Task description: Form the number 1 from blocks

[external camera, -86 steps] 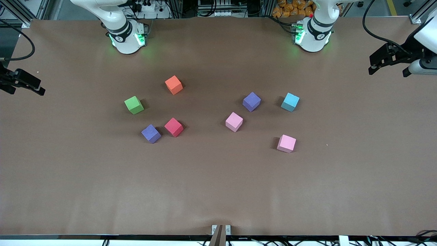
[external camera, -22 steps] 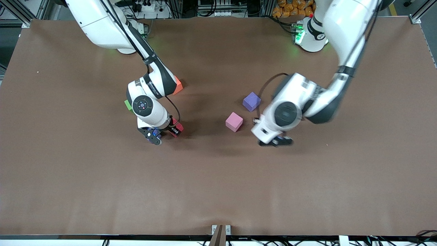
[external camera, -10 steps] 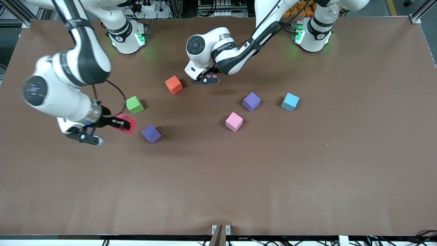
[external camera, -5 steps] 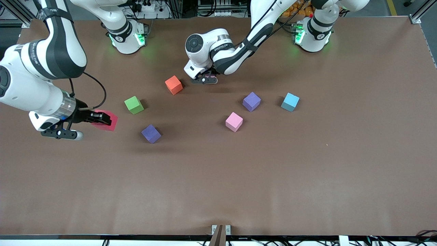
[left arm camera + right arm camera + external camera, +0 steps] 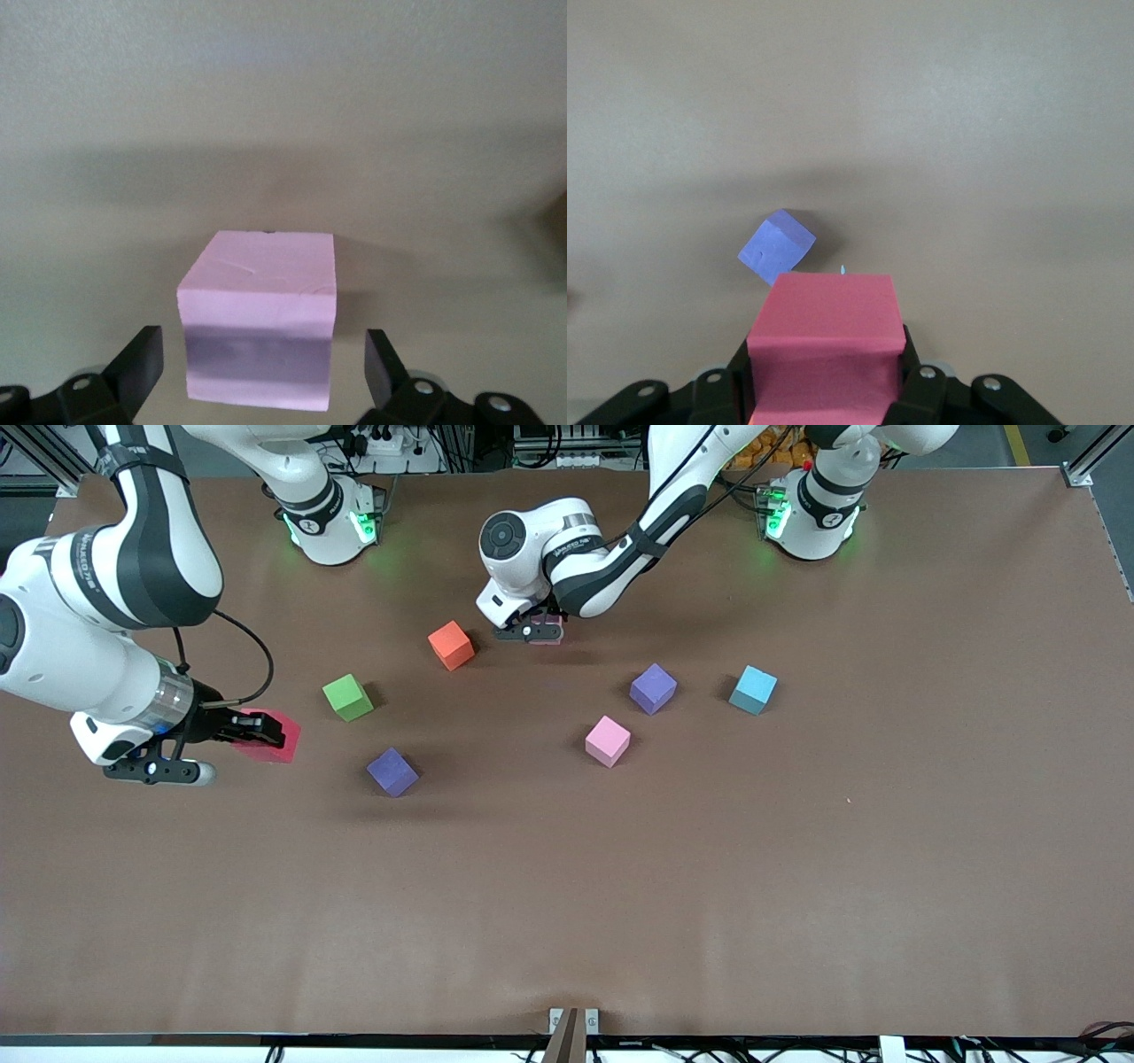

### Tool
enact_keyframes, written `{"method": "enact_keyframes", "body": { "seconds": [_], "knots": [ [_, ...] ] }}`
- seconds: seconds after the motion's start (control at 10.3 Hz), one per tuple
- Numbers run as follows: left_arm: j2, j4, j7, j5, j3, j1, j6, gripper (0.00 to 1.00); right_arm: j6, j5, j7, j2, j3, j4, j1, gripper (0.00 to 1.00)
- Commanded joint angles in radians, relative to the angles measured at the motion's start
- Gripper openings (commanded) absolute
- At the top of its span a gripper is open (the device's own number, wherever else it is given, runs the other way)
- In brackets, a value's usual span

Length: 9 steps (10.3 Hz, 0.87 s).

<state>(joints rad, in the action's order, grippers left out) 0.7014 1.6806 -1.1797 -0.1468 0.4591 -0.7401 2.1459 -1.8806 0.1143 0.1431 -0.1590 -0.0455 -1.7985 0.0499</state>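
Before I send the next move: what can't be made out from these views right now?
- Front view: the pink cube is almost fully hidden under the left gripper, beside the orange cube.
- Left wrist view: the open fingers flank that cube, but their lower parts are cut off by the edge.
- Front view: the right gripper covers part of the red cube; it is held lifted off the table.

High front camera facing both arms across the table [image 5: 797,921], wrist cameras close above it, each sharing at least one block with the front view
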Motion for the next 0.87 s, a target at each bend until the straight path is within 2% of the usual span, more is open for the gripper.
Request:
{"method": "enact_keyframes", "body": {
  "seconds": [0.0,0.19,0.48,0.78],
  "knots": [
    [-0.065,-0.019,-0.014,-0.028,-0.005,0.043,-0.076,1.00,0.029,-0.013,-0.013,0.007,-0.011,0.011,-0.008,0.00],
    [-0.091,-0.053,-0.011,-0.031,-0.005,0.152,-0.086,1.00,0.029,-0.012,-0.014,0.001,-0.011,0.011,-0.007,0.00],
    [-0.082,-0.067,-0.008,-0.135,-0.019,0.283,-0.089,1.00,0.031,-0.007,-0.010,0.001,-0.017,0.030,0.001,0.00],
    [-0.051,-0.067,-0.154,-0.143,-0.045,0.308,-0.072,1.00,0.060,-0.002,0.003,0.001,-0.017,0.045,0.048,0.00]
  ]
}}
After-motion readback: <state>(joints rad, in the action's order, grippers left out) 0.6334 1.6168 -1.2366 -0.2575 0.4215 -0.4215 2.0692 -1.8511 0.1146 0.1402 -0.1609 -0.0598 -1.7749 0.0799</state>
